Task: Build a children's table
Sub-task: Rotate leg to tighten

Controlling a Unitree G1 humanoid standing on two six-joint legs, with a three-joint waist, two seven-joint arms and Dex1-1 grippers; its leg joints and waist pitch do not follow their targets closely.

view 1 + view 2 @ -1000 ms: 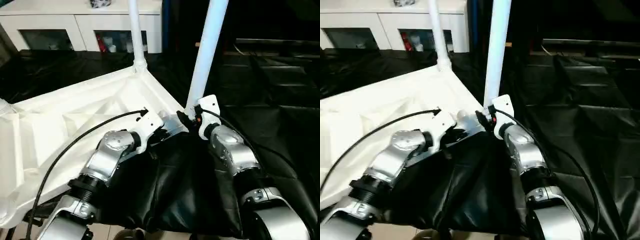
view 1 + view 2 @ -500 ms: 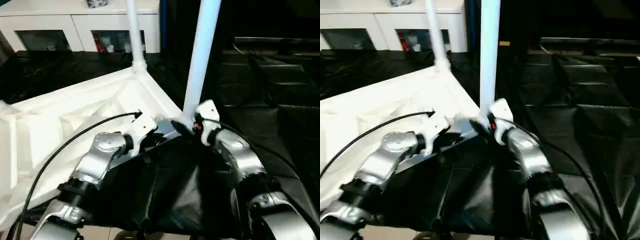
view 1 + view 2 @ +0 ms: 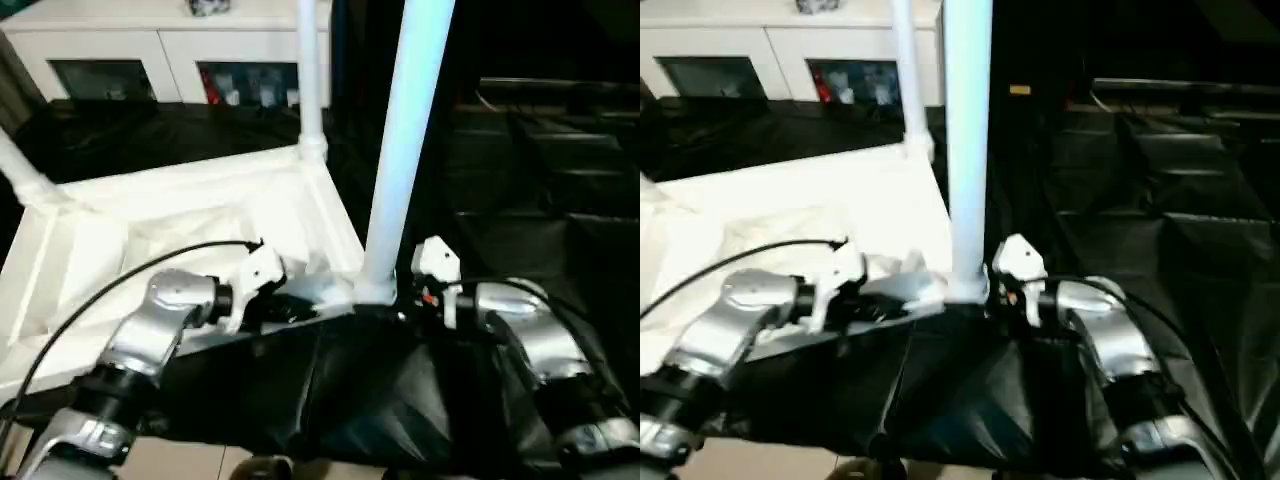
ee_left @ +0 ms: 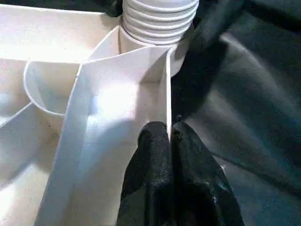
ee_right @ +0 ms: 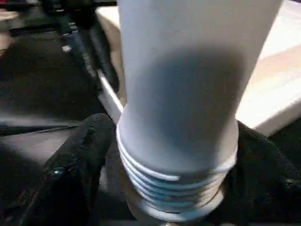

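Left eye view showed the upturned white ribbed plastic tabletop [image 3: 200,215] with three white tubular legs [image 3: 405,150] socketed, one seemingly left; left gripper [image 4: 169,136] pinched its near rim, right gripper [image 5: 176,165] straddled the near-right leg's threaded base, unclenched.

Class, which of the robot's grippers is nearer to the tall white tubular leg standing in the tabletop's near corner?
Right. The right gripper straddles the tall white tubular leg at its threaded base. The left gripper pinches the white plastic tabletop's edge beside that corner.
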